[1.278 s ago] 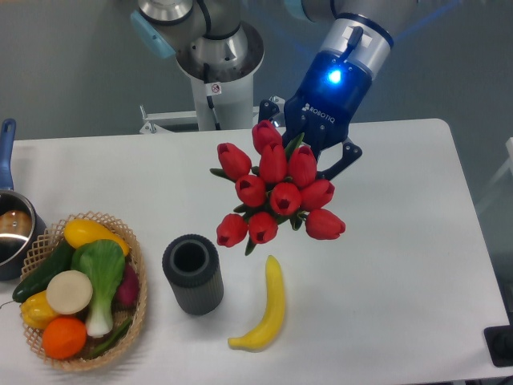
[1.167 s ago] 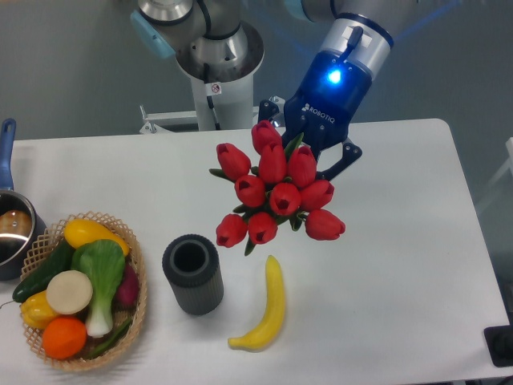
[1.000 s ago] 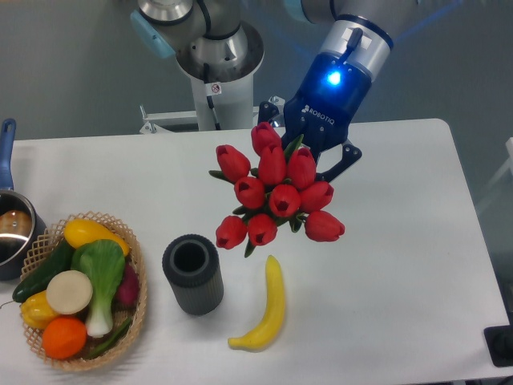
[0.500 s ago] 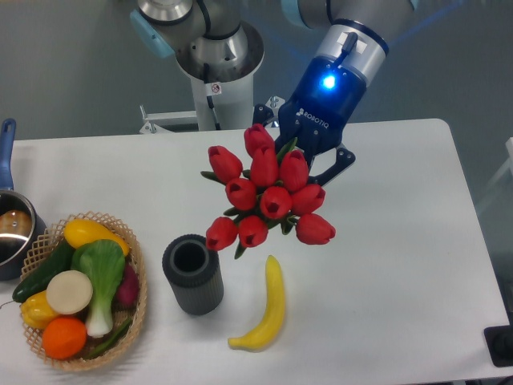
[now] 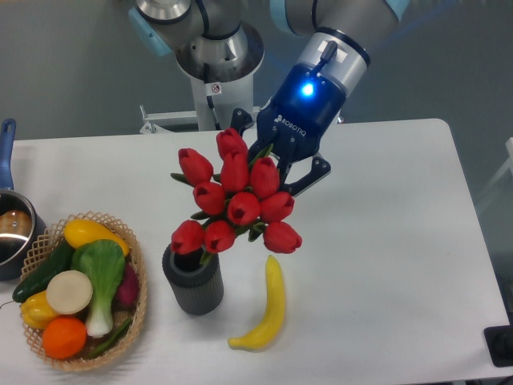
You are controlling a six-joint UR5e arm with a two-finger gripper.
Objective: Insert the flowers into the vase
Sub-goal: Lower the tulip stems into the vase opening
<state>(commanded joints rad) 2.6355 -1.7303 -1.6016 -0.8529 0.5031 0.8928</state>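
Flowers [image 5: 234,200] above vase [image 5: 193,282], overlapping

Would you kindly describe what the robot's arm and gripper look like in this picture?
The arm has silver-grey cylindrical joints with light blue caps. The gripper has a glossy dark blue body with white lettering, a glowing blue light and a white-grey wrist collar; its black linkage fingers are partly hidden.

UR5e arm, fixed overhead-front view. The arm descends from the upper centre of the frame, wrist angled down and to the left. The blue end effector [image 5: 276,160] carries a lit blue indicator on its body. One dark finger [image 5: 311,171] shows at lower right; the jaws are partly open, though largely hidden from view.
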